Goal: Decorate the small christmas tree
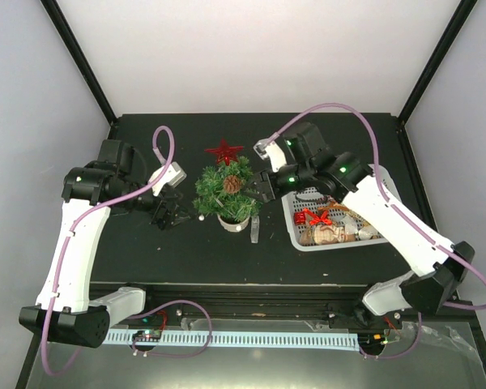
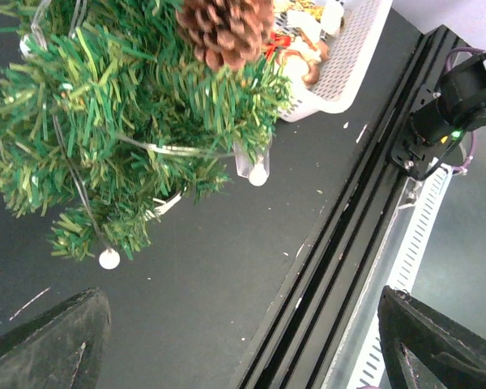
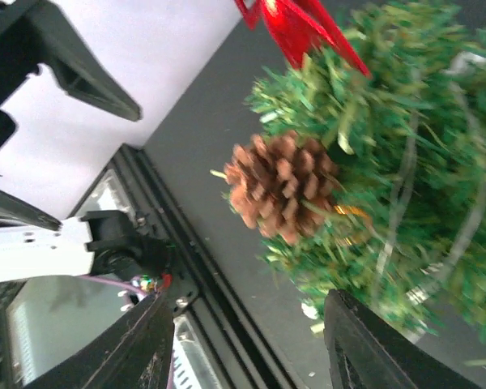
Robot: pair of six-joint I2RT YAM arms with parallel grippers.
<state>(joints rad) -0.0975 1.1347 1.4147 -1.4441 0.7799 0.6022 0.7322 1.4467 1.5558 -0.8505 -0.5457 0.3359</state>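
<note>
The tree (image 1: 224, 193) is being flanked by both grippers at the middle of the table (image 1: 146, 259), upright on its base. The left gripper (image 1: 168, 215) is being held wide open just left of it, nothing between its fingers. The right gripper (image 1: 263, 186) is being held at the tree's right side, jaws partly apart and empty, pointed at the cone (image 1: 232, 183) lodged in the branches. A red star (image 1: 223, 151) is being borne at the top. The basket (image 1: 340, 245), near the tree's right, is being partly covered by the right arm.

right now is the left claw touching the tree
Apart: left wrist view shows bare table between the left claw and the small christmas tree.
</note>
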